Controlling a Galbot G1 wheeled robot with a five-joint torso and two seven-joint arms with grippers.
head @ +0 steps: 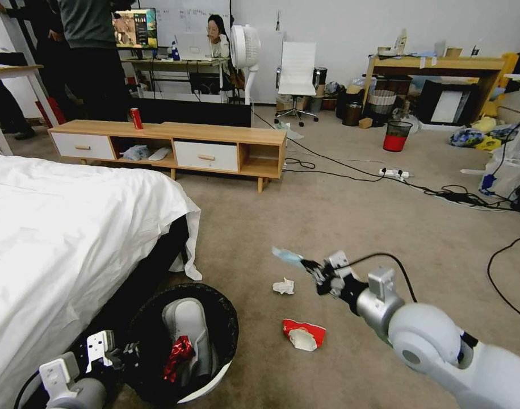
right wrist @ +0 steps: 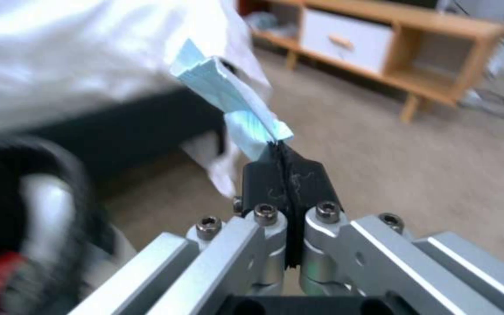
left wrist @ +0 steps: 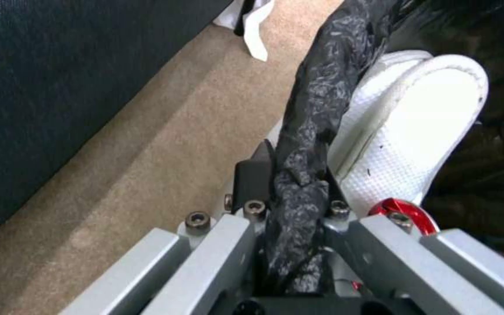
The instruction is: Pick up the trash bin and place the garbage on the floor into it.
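Head view: left hand [head: 129, 353] clamps the black-lined trash bin [head: 226, 318]; right hand [head: 311, 267] pinches crumpled pale-blue litter [head: 286, 257].

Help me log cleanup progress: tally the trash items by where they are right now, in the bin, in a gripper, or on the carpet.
In the trash bin: 2, white slipper, red can
In the right gripper: 1, blue face mask
On the floor: 2, white tissue, red-and-white wrapper
Total: 5

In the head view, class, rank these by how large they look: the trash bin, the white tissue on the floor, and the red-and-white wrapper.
1. Trash bin, largest by far.
2. Red-and-white wrapper.
3. White tissue, though it lies farther from the camera than the wrapper, so that gap is unsure.
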